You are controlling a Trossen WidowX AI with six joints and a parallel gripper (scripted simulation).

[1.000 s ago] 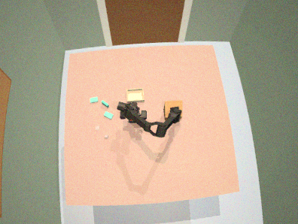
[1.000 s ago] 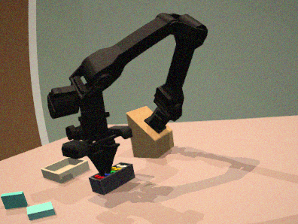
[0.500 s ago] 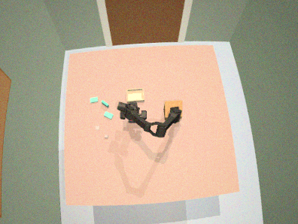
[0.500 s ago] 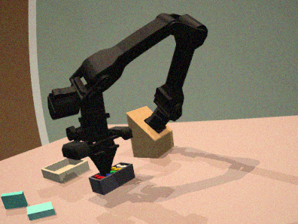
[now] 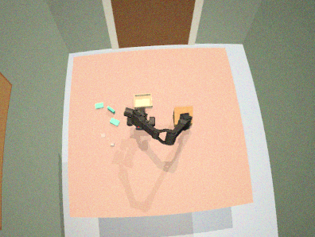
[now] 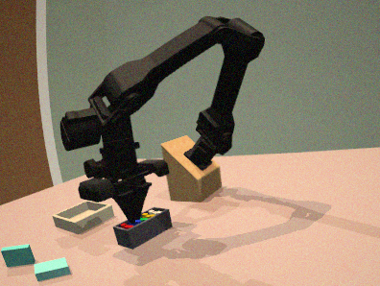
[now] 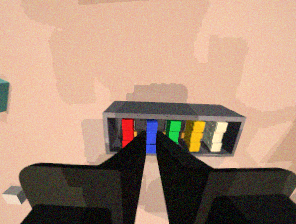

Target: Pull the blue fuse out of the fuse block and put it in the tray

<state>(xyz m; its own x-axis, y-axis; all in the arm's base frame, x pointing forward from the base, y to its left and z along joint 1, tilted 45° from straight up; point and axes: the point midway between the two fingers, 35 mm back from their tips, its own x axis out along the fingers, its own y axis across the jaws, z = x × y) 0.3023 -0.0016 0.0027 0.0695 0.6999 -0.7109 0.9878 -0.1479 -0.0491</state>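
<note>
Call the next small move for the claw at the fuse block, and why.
Probably a short straight lift. The claw is shut on the blue fuse, which sits in the fuse block between the red fuse and the green fuse. With both neighbours close beside the fingers, any sideways drift risks touching them; move toward the tray only once the fuse is above the block.

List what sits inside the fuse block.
Inside the fuse block stand five fuses: red, the blue fuse clamped by the gripper, green, yellow, white. Their bases are hidden.
</note>
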